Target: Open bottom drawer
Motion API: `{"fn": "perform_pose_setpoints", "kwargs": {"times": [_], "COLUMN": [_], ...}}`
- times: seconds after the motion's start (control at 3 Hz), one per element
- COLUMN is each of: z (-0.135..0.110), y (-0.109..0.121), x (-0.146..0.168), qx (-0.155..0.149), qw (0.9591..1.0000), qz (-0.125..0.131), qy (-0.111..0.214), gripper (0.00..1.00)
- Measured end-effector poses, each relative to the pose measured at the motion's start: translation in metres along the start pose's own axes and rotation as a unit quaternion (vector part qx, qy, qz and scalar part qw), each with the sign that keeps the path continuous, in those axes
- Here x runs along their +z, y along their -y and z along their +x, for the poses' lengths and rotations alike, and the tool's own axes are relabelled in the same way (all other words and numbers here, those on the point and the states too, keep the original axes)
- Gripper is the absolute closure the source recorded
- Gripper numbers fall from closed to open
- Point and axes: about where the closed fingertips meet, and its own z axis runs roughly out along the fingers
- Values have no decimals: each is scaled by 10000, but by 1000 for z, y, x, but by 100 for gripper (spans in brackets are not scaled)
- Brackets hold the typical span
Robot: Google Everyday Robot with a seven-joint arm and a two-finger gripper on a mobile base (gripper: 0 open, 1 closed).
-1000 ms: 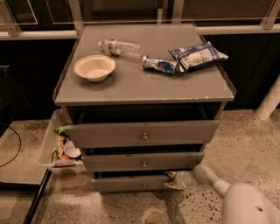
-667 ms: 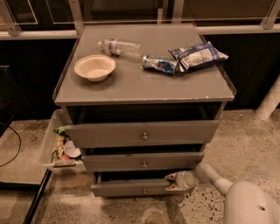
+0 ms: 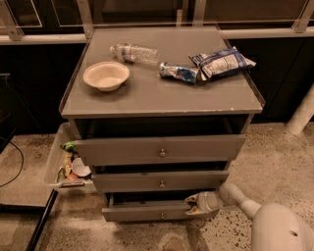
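You seem to be in a robot test space in an office building, not a home. A plain grey cabinet (image 3: 122, 149) stands on a speckled stone floor (image 3: 277, 162) before dark glass panels (image 3: 137, 12) in metal frames. A black cable (image 3: 21, 159) trails over the floor at the left. A clear bin (image 3: 53, 164) of mixed items sits just beside the cabinet. The counter (image 3: 162, 95) carries a bowl (image 3: 106, 75), a water bottle (image 3: 133, 51) and chip bags (image 3: 223, 61). The gripper (image 3: 196, 203) is at the right end of the bottom drawer (image 3: 142, 212).

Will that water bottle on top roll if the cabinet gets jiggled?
It might. The water bottle lies on its side and is round, so a shake could roll it. It looks like thin clear plastic, so it is probably light. The gripper is low, at the bottom drawer.
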Motion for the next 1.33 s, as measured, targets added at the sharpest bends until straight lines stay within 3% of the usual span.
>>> {"fn": "perform_pose_setpoints", "kwargs": {"times": [0.67,1.0,1.33], "z": [6,11,9], "y": [-6,-27,-41], "x": [6,6,-2], "qx": [90,82,16], "qw": [9999,9998,9998], "qz": [-81,-155,-118], "qy": [73,128,126], "gripper": [16,18,42]}}
